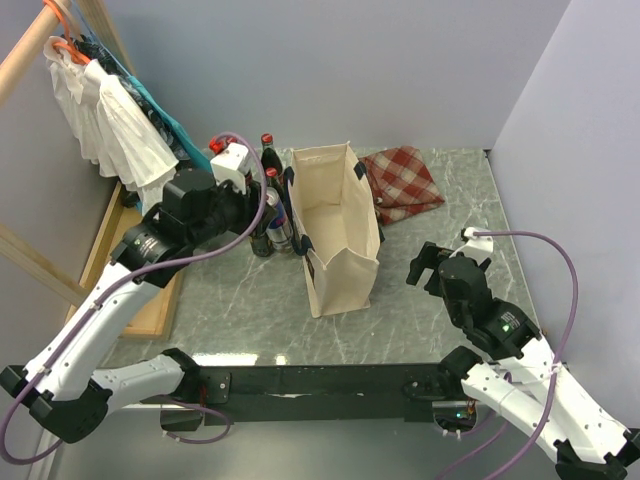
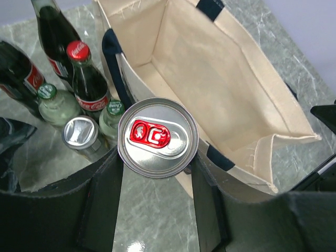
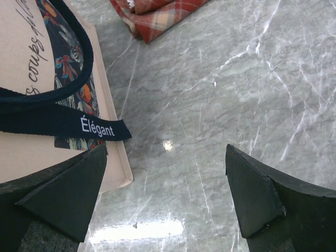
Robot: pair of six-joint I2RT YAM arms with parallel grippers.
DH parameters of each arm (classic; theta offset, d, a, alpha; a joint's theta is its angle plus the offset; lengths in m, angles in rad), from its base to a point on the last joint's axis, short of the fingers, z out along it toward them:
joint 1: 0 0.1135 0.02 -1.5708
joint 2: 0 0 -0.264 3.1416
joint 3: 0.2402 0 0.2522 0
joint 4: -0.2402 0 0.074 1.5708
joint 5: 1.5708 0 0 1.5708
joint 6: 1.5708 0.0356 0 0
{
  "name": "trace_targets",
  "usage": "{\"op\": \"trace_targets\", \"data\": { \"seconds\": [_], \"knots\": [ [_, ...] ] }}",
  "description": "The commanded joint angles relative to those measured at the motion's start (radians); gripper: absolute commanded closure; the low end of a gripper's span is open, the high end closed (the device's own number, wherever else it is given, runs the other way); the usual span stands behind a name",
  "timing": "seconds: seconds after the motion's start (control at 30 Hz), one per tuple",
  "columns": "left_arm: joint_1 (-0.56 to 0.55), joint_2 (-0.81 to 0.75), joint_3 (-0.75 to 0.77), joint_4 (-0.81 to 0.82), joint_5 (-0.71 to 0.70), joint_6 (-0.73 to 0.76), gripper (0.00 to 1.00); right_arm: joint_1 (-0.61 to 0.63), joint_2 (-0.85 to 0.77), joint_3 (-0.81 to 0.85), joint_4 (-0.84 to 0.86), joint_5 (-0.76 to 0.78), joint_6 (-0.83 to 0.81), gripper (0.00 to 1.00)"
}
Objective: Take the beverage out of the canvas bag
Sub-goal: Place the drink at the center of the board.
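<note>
Fingers first: the left fingers (image 2: pixel 105 184) are clamped on either side of a silver can (image 2: pixel 157 137) with a red pull tab, part-closed around its body, so that's a firm hold. In the left wrist view the can sits at centre frame, right against the near rim of the canvas bag (image 1: pixel 345 285), on the outside of its wall. Its base is well clear of the desk (image 1: pixel 240 310). The bag stands upright and open-mouthed in the middle of the overhead view. Upper left of the wrist frame is crowded: cola bottles (image 2: pixel 89 89) with red caps, green-capped bottles (image 2: pixel 48 92) and a second can (image 2: pixel 80 134), all just beside the held one. Over to the right fingers (image 3: pixel 58 194): spread wide, nothing between them, hanging above bare marble just beside the bag's printed side and its dark handle (image 3: pixel 63 123). A red checked cloth (image 1: pixel 405 180) lies behind the bag, upper right of centre in the overhead view.
</note>
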Motion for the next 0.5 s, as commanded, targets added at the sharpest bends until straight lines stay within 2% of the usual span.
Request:
{"op": "trace_targets", "data": {
  "seconds": [0.0, 0.2, 0.47],
  "knots": [
    [0.002, -0.066, -0.027, 0.167, -0.001, -0.027, 0.99, 0.006, 0.001, 0.008, 0.031, -0.004, -0.012, 0.0],
    [0.002, -0.085, -0.093, 0.199, -0.001, -0.03, 0.99, 0.004, 0.027, 0.011, 0.029, -0.011, -0.015, 0.0],
    [0.002, -0.118, -0.245, 0.299, -0.119, -0.049, 0.99, 0.006, 0.03, 0.011, 0.029, -0.014, -0.017, 0.0]
  ]
}}
